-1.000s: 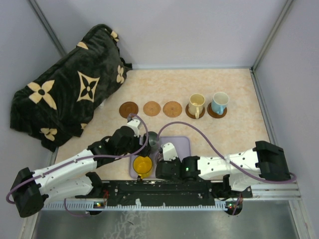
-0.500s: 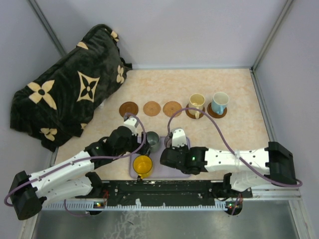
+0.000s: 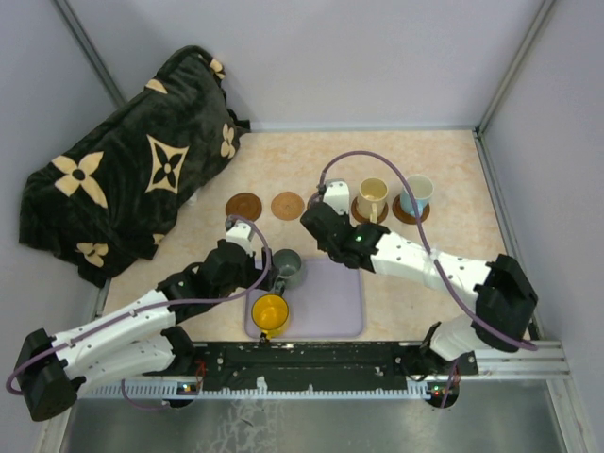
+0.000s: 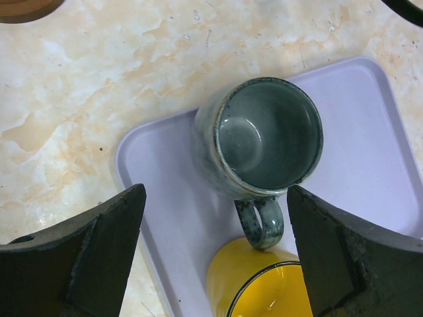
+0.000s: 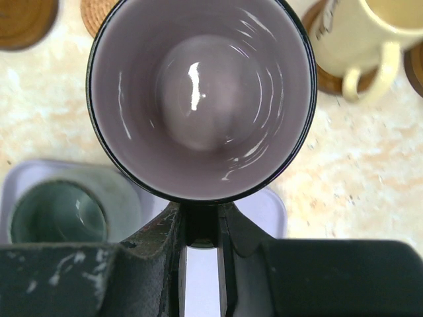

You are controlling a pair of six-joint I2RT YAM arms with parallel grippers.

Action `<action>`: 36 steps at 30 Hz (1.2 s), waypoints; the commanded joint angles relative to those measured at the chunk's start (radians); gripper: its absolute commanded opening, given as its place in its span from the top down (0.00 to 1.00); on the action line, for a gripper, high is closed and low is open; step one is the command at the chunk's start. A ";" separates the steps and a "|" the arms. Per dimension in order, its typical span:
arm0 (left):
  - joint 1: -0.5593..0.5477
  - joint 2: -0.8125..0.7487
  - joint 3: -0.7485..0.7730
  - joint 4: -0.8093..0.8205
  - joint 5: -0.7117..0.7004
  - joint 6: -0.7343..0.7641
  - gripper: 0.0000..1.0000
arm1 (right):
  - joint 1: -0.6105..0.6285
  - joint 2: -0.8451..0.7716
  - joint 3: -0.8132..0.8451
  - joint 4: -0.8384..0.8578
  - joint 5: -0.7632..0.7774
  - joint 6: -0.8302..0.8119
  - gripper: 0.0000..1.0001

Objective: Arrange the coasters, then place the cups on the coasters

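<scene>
Top: R gripper (image 3: 321,209) hangs between tan coaster (image 3: 287,204) and cream cup (image 3: 372,196), landing spot hidden under me. Risk: clip cream cup going down, or land off-centre.

L wrist: L gripper (image 4: 215,198) wide open, straddling grey-green mug (image 4: 268,135) on lavender tray (image 4: 370,132), touching nothing. Yellow mug (image 4: 258,281) right by its handle; closing could shove it.

R wrist: jaws pinched on handle of purple cup (image 5: 201,99), held upright above table (image 5: 344,165).

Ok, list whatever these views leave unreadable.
Top view: purple cup hidden under the right arm.
Left wrist: yellow cup cut off by the bottom edge.
Right wrist: purple cup blocks whatever lies beneath it; cream cup cut by the top edge.
</scene>
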 commanded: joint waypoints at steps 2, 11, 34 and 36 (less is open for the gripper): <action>-0.005 -0.020 -0.018 0.014 -0.052 -0.016 0.06 | -0.084 0.127 0.177 0.141 -0.053 -0.081 1.00; -0.006 0.000 -0.013 0.016 -0.048 -0.018 0.05 | -0.213 0.312 0.301 0.119 -0.134 -0.107 1.00; -0.005 0.025 -0.018 0.020 -0.052 -0.022 0.04 | -0.271 0.421 0.351 0.144 -0.179 -0.128 1.00; -0.005 0.027 -0.019 0.019 -0.051 -0.024 0.04 | -0.271 0.426 0.352 0.145 -0.176 -0.127 1.00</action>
